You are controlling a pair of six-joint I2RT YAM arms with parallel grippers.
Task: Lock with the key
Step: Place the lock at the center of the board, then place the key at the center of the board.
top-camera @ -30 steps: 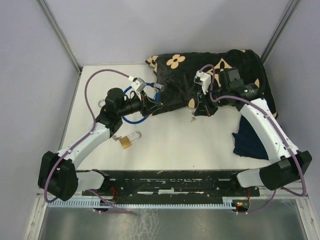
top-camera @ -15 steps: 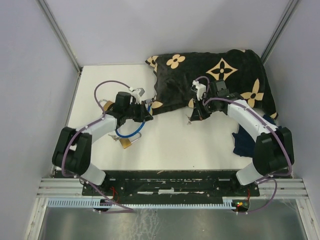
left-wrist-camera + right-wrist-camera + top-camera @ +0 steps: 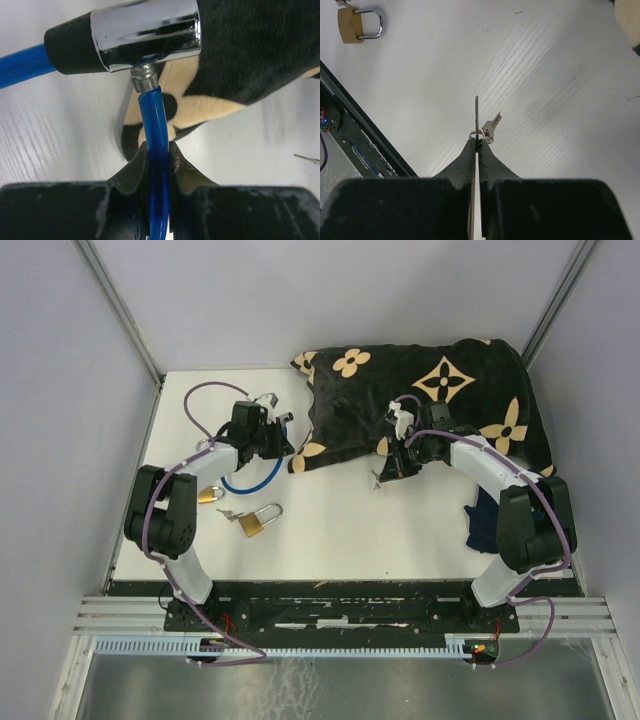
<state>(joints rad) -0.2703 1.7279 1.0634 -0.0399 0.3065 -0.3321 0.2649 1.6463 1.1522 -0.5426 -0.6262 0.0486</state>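
- Key (image 3: 476, 112) sits pinched edge-on in the closed right pincer (image 3: 477, 144). Its blade points away from the fingers, above the bare tabletop (image 3: 545, 100). I judge it is held this way so the blade is free to enter a keyhole.
- From the same small ring (image 3: 474, 134) a second key (image 3: 492, 124) hangs loose beside the tips, not gripped.
- On the other side, the left pincer (image 3: 157, 150) is clamped on the blue cable (image 3: 152, 110) just below the shiny lock head (image 3: 145, 30). This probably steadies the head so it cannot roll or slide when the key pushes in.
- That lock head lies crosswise above the fingers, its right end over a corner of the black flowered cloth (image 3: 250, 50). No keyhole shows from here.
- From above, the two pincers are well apart with the cloth corner between them, so the key is not yet at the lock.
- Nearer the arm bases a brass padlock (image 3: 255, 522) lies untouched on the tabletop. The grip on the cable suggests the cable lock is the one meant.
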